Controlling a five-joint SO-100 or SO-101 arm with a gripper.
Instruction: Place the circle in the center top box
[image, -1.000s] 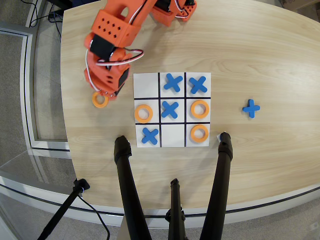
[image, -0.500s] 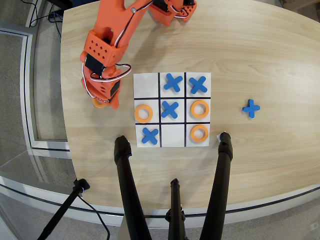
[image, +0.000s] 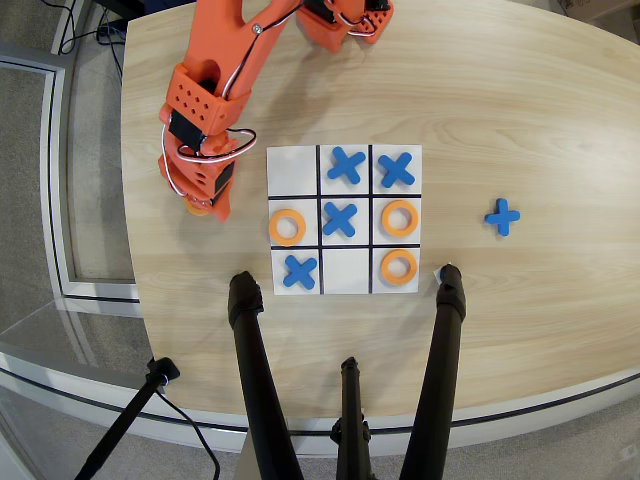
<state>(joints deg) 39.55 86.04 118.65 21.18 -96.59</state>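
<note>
Light wood table (image: 520, 110) with a rounded edge, grey floor around it; three black tripod legs (image: 262, 390) cut into the lower part of the overhead view. I take the white 3x3 board (image: 292, 168) as my landmark.

Off the board's left edge, level with its middle row, sits the orange gripper (image: 203, 207), the arm reaching down from its base at the top of the view. A sliver of the circle (image: 197, 208) shows under the gripper's tip, on bare table, clear of the board. From above the arm body hides the fingers, so I cannot tell whether they are spread or closed on the ring.

On the board: blue crosses (image: 346, 165) in four cells, three more orange rings (image: 287, 227) in others. The center bottom box (image: 346, 270), middle of the row nearest the tripod, is blank white. One spare blue cross (image: 503, 216) lies well off the board's right edge.
</note>
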